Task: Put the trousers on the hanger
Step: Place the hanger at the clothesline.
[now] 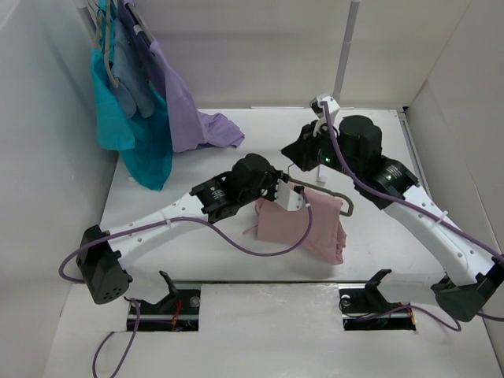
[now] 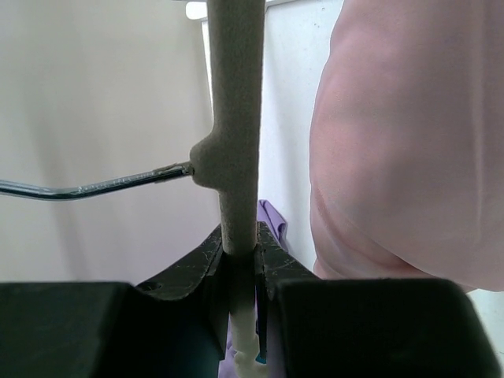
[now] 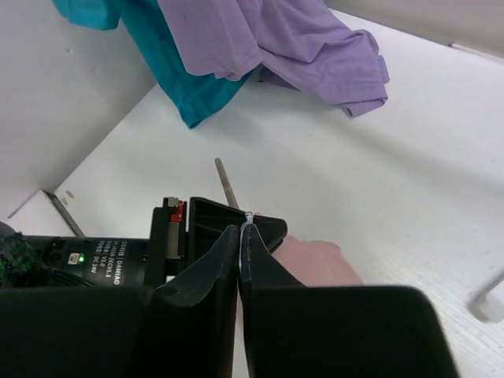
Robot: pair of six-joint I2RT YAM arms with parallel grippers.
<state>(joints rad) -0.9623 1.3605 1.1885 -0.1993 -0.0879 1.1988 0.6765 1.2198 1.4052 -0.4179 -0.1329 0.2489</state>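
**A:** What is the left gripper (image 2: 240, 248) doing?

**B:** It is clamped on the hanger (image 2: 234, 118), on the grey bar near where the metal hook wire joins. The trousers (image 2: 409, 142) hang folded over the hanger's lower bar, just beside the fingers.

**A:** And the right gripper (image 3: 242, 232)?

**B:** Its fingers are closed to a hairline above the left one. I can't tell whether they pinch anything.

**A:** Any writing?

**B:** A motor label (image 3: 102, 268) seems to read DAMIAO. The rest is too small.

**A:** What's around?

**B:** A lavender garment (image 3: 315, 47) and a teal garment (image 3: 173, 71) drape onto the table (image 3: 378, 173) at its far left, side by side.

teal garment (image 1: 148, 153), lav. garment (image 1: 187, 110), wht table (image 1: 260, 272)
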